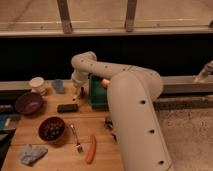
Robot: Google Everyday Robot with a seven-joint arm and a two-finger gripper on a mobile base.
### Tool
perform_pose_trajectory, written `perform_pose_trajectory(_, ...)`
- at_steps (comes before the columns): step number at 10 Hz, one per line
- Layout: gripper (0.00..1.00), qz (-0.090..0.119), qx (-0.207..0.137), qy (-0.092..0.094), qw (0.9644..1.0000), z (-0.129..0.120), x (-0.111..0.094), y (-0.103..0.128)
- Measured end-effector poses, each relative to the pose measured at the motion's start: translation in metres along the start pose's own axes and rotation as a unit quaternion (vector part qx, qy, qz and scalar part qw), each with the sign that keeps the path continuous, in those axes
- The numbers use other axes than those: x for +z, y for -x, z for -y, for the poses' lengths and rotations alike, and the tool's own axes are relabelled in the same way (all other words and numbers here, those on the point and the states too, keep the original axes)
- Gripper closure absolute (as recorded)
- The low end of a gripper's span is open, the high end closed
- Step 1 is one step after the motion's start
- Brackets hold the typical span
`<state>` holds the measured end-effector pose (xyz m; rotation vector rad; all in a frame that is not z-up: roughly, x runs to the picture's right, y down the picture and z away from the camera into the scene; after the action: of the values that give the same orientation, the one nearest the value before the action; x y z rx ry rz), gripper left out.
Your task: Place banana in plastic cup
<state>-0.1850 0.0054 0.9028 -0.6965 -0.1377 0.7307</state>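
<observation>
My gripper [78,90] hangs from the bent white arm over the back of the wooden table [60,150], pointing down. Its pale-yellow fingers show right at its tip; I cannot tell whether the banana is held or lies on the table. The low blue-grey plastic cup [58,85] stands a short way to the left of the gripper, apart from it. The cup's inside is not visible.
A cream-white cup [36,84] and a purple bowl [28,103] are at the far left. A black block [67,107] lies in front of the gripper and a green box [98,93] to its right. Nearer are a dark bowl [51,129], fork [76,139], orange stick [91,149] and blue cloth [31,154].
</observation>
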Motion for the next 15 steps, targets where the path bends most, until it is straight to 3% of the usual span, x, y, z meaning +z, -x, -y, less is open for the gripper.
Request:
perform_pose_trajectory(2, 1.0, 0.014, 0.004, 0.006, 0.9999, 0.001, -0.004, 0.001)
perform_pose_trajectory(3, 1.0, 0.031, 0.01, 0.008, 0.9994, 0.007, -0.015, 0.002)
perform_pose_trajectory(7, 1.0, 0.095, 0.006, 0.014, 0.9953, 0.015, -0.073, 0.024)
perform_pose_trajectory(8, 1.0, 0.119, -0.001, 0.016, 0.9927, 0.018, -0.094, 0.036)
perform_pose_trajectory(9, 1.0, 0.129, -0.008, 0.018, 0.9914, 0.018, -0.102, 0.045)
perform_pose_trajectory(11, 1.0, 0.144, -0.028, 0.029, 0.9888, 0.011, -0.103, 0.073)
perform_pose_trajectory(14, 1.0, 0.164, -0.059, 0.074, 0.9818, -0.01, -0.098, 0.115)
perform_pose_trajectory(15, 1.0, 0.166, -0.061, 0.078, 0.9811, -0.01, -0.098, 0.117)
